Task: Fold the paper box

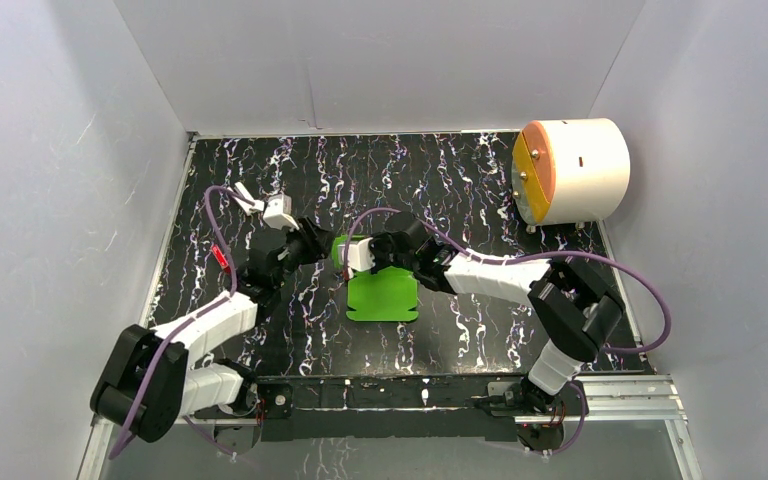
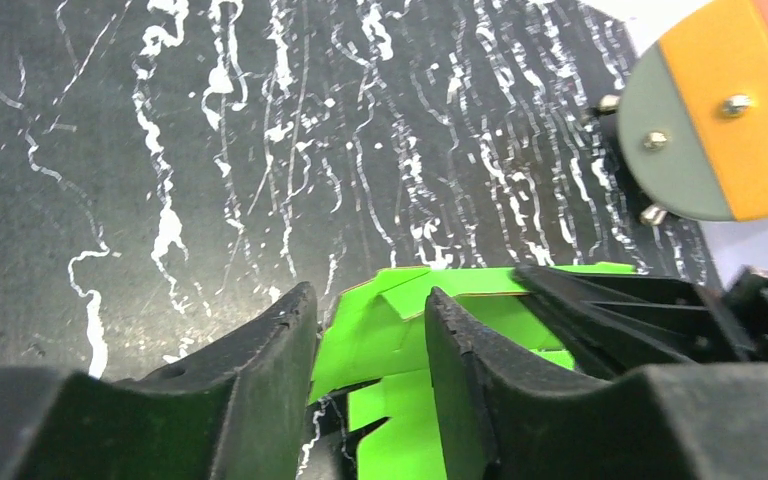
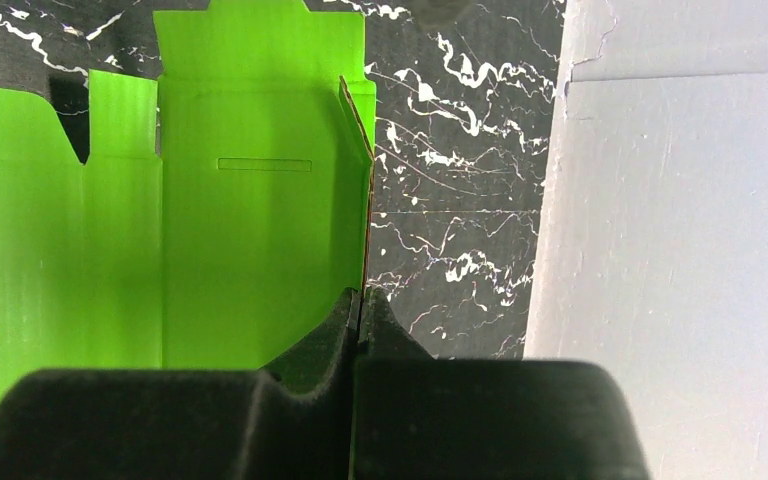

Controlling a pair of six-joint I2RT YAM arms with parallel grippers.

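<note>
The bright green paper box (image 1: 384,295) lies part-folded on the black marbled table, its far end raised. My right gripper (image 1: 358,254) is shut on the edge of an upright side panel; in the right wrist view (image 3: 360,298) the thin card edge runs up from between the closed tips, beside the box's open inside (image 3: 250,230), which has a slot. My left gripper (image 1: 316,246) is open at the box's far left corner. In the left wrist view (image 2: 368,295) a folded green flap (image 2: 380,330) sits in the gap between its fingers, and the right gripper's black fingers (image 2: 640,305) show on the right.
A large white cylinder with an orange-yellow face (image 1: 572,170) stands at the back right and also shows in the left wrist view (image 2: 720,120). White walls (image 1: 380,60) enclose the table on three sides. A metal rail (image 1: 460,395) runs along the near edge.
</note>
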